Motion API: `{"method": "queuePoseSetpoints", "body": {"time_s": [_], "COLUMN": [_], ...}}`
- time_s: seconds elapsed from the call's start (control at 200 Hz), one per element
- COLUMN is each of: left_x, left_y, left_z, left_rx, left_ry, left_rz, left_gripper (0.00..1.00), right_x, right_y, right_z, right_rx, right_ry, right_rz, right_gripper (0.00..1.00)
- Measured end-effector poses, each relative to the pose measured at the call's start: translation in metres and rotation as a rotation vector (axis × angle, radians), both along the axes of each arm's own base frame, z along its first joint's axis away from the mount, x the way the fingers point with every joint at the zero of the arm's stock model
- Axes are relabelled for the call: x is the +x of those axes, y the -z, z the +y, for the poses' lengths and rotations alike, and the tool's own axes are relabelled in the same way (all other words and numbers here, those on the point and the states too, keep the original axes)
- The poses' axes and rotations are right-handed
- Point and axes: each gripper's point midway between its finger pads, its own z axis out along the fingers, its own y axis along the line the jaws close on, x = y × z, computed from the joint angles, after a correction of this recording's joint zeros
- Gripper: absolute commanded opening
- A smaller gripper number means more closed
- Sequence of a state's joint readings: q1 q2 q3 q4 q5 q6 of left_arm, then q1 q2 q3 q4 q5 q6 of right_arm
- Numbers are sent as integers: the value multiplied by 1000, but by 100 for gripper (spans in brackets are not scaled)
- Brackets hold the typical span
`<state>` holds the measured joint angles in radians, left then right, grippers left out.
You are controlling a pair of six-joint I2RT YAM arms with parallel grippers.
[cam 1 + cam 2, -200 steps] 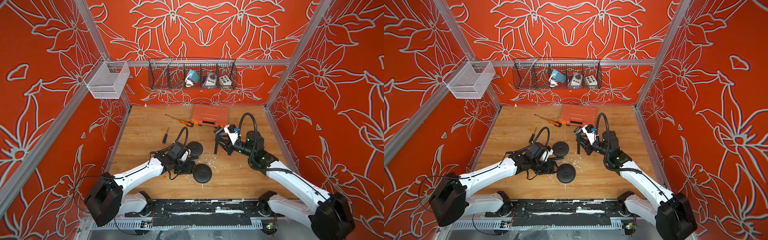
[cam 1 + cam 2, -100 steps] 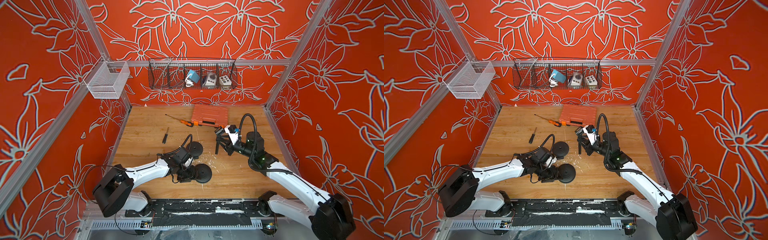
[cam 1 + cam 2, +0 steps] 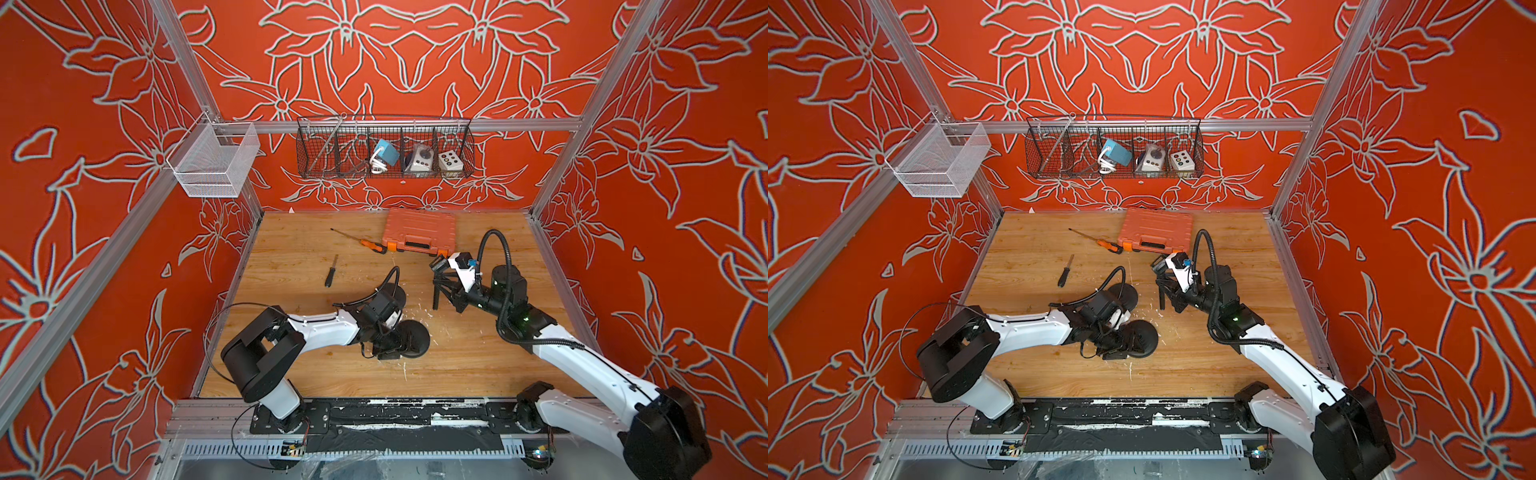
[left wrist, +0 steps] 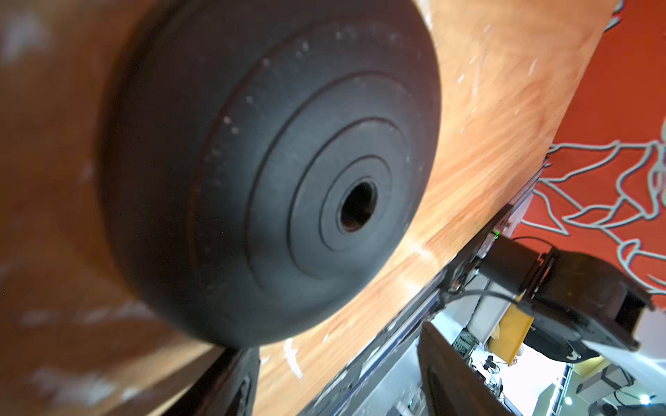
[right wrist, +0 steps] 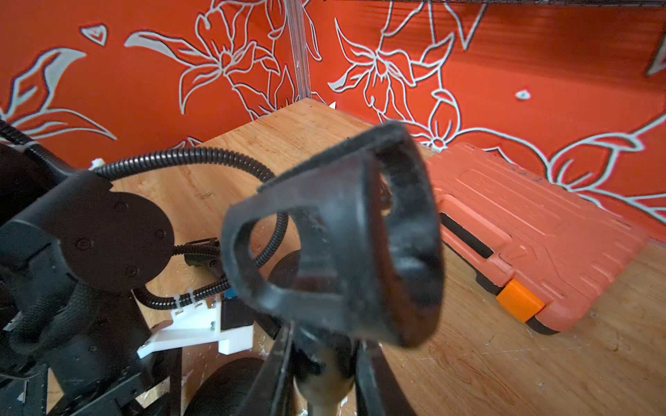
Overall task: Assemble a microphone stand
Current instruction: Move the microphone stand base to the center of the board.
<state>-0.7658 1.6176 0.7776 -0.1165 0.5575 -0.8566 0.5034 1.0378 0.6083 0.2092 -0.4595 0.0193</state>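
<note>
A black round base [image 3: 419,337] [image 3: 1145,337] with a centre hole [image 4: 358,207] lies flat on the wooden table. My left gripper [image 3: 392,345] [image 4: 335,381] is low at its near-left rim, open. One finger [image 4: 234,381] sits right by the rim, and the base is not between the jaws. A second black disc [image 3: 398,290] lies just behind the left wrist. My right gripper [image 3: 448,287] [image 5: 324,360] is shut on the stem of a black microphone clip [image 5: 360,234], held above the table right of centre. A thin black rod [image 3: 435,297] hangs from it.
An orange tool case [image 3: 419,232] lies at the back, with an orange-handled screwdriver [image 3: 376,246] beside it. A small black screwdriver [image 3: 331,272] lies left of centre. A wire rack [image 3: 384,147] hangs on the back wall and a white mesh basket [image 3: 214,162] on the left.
My left arm has swung lower and nearer the front. Its gripper has moved from the left of the base to its near-left rim. The right arm and the clip have not moved.
</note>
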Motion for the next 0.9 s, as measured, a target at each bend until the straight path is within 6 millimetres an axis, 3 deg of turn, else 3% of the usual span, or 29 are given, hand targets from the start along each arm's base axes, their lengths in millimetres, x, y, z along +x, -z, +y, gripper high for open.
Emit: {"method": "queuePoseSetpoints", "body": {"time_s": [0.14, 0.245, 0.45, 0.676, 0.901], "left_x": [22, 28, 25, 33, 46], "left_y": [-9, -16, -32, -45, -45], "left_z": [-16, -18, 13, 44, 45], "left_rx": [-30, -45, -32, -12, -2], "left_ry": [-6, -2, 30, 78, 136], "left_rz": [-54, -100, -258, -621, -842], "left_gripper": [68, 67, 65, 64, 64], "right_x": [0, -3, -18, -28, -32], "right_y": [1, -2, 3, 22, 36], "right_z": [-2, -4, 2, 14, 20], "right_rx": [-10, -8, 13, 57, 101], "right_ry": [9, 9, -70, -158, -193], "right_rz": [-9, -21, -28, -9, 15], "right_gripper": [0, 0, 0, 0, 0]}}
